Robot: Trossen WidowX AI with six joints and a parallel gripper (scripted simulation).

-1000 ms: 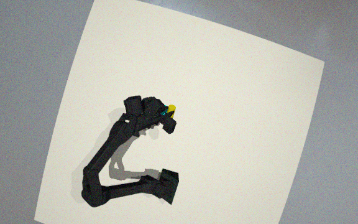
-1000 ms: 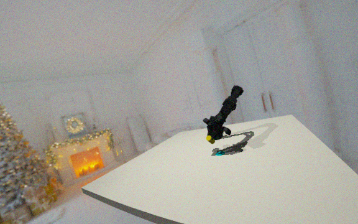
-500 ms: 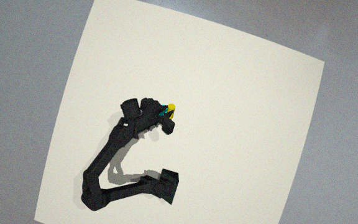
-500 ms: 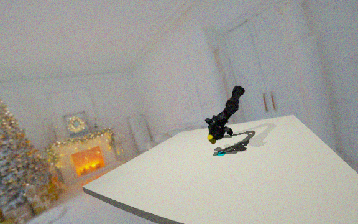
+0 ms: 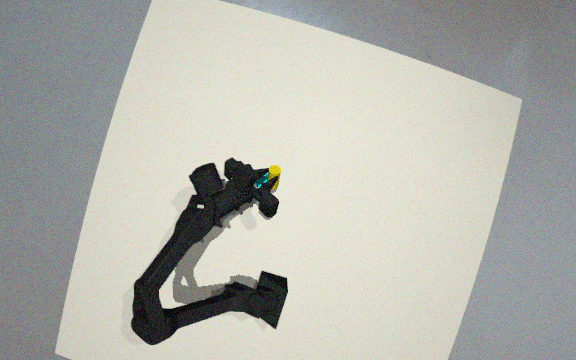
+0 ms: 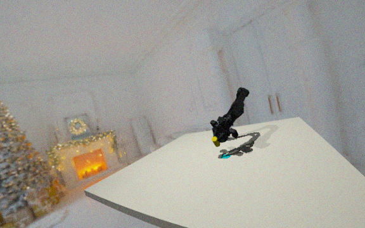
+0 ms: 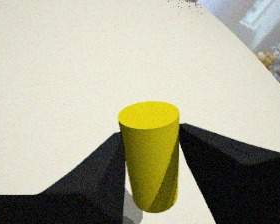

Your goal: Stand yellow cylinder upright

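Note:
The yellow tall cylinder [image 5: 274, 171] [image 6: 215, 141] [image 7: 150, 155] is held between the two fingers of my gripper [image 5: 272, 178] [image 6: 217, 141] [image 7: 150, 135], which is shut on it. It is in the air above the table and is clearly tilted, its flat top and a long stretch of its side showing from above. The cyan circle [image 5: 262, 180] [image 6: 225, 156] lies flat on the table. In the top view it shows only in part between the fingers; in the exterior view it is below the gripper, partly in the arm's shadow. The wrist view does not show it.
The pale table [image 5: 368, 150] [image 6: 265, 183] [image 7: 56, 75] bears the black arm, whose base [image 5: 271, 300] stands at lower middle in the top view. The arm's shadow falls beside and under it. A table corner [image 6: 85, 191] shows in the exterior view.

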